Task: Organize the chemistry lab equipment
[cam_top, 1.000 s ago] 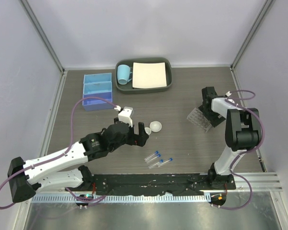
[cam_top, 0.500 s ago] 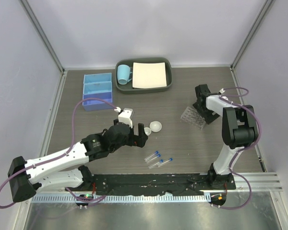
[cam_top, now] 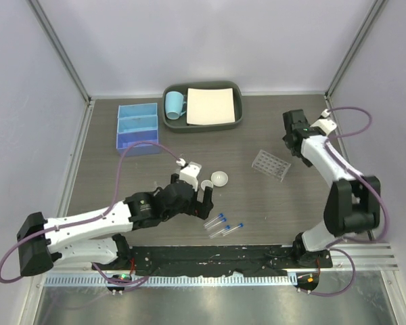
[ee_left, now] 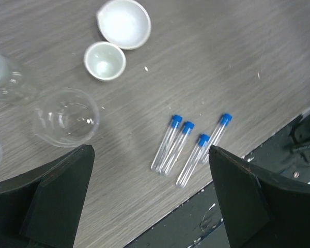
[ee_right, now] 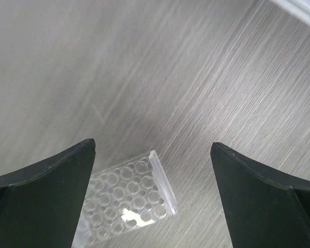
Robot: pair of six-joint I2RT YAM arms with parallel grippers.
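Blue-capped tubes lie flat on the wood-grain desk close to the middle of its near edge. The left wrist view shows four of them, roughly parallel: they lie in two close pairs, with a small gap between the pairs. The left gripper hovers over the desk just left of the tubes, its fingers spread wide with nothing between them. Two white dishes sit near the centre of the desk, the smaller one just beside the larger, both upright. A clear bottle rests close to the small dish; in the overhead view the left gripper hides it, and I cannot tell whether it stands or lies. The clear rack lies flat on the desk towards the right edge, apart from everything else. The right gripper hangs above the desk between the rack and the far-right corner, its fingers released and wide apart, the rack showing below and between them, untouched. The blue box sits near the far-left corner, its three compartments in a row. A dark tray rests against the middle of the far edge, holding a light-blue mug on its side and a white sheet.
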